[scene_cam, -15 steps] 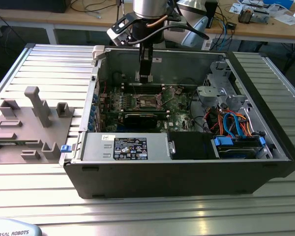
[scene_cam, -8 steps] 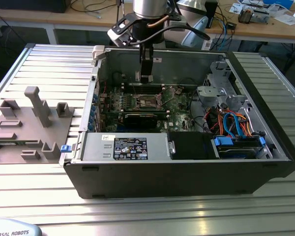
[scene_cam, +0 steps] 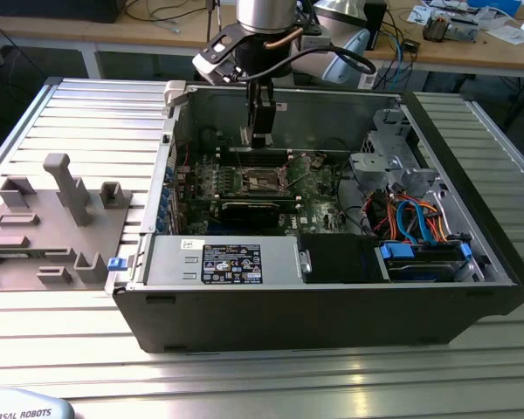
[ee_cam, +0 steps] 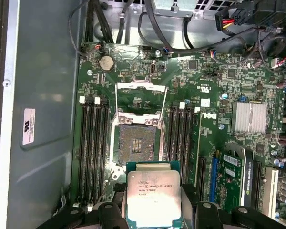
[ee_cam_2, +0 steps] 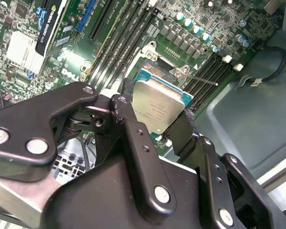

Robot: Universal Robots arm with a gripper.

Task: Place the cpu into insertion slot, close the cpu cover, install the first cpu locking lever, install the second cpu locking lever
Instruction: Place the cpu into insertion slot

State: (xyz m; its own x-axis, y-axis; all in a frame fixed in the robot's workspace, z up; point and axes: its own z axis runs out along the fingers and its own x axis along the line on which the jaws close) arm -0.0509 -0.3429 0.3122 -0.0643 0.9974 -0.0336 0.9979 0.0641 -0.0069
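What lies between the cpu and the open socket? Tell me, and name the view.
Nothing: in the first wrist view only the frame edge of the socket shows between it and the cpu held in the hand.

dull metal cpu (ee_cam: 152, 198), matt black pincer (ee_cam_2: 157, 106)

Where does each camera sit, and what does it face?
Exterior view: off the arm, looking into the open computer case; arm and end effector show.
First wrist view: at the wrist, facing the empty socket; fingers show.
Second wrist view: at the wrist, slanting across the motherboard; fingers show.
Both wrist views share the gripped cpu.
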